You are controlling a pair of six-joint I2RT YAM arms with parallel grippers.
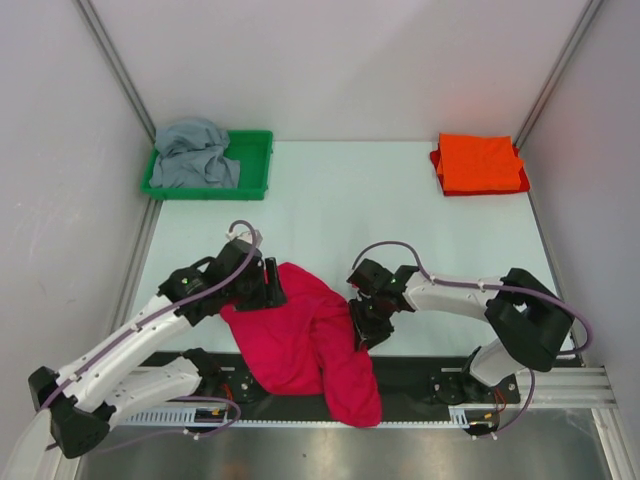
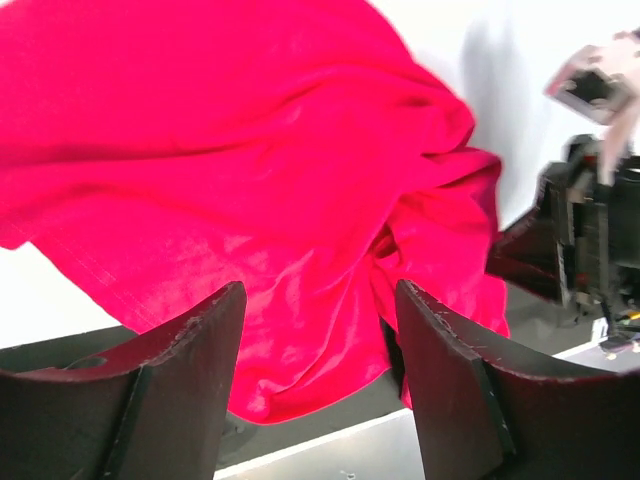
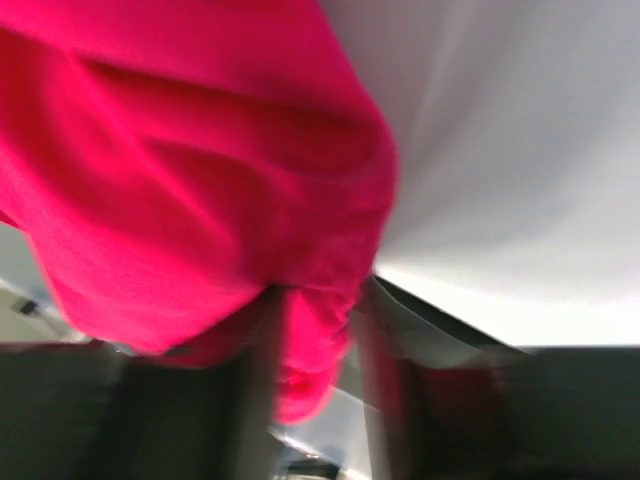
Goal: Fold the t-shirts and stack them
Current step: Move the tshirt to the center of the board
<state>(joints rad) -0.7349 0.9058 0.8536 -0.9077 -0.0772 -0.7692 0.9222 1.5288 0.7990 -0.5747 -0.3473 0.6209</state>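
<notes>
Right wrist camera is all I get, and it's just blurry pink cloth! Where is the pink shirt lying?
Observer: The pink shirt is crumpled at the near edge of the table, with its lower end draped over the black rail.
Operator: What's my other arm doing?
Observer: The left fingers stand open at the shirt's left edge, not gripping it.
Operator: Is any shirt folded already?
Observer: Yes, the orange shirt lies folded in the far right corner.
</notes>
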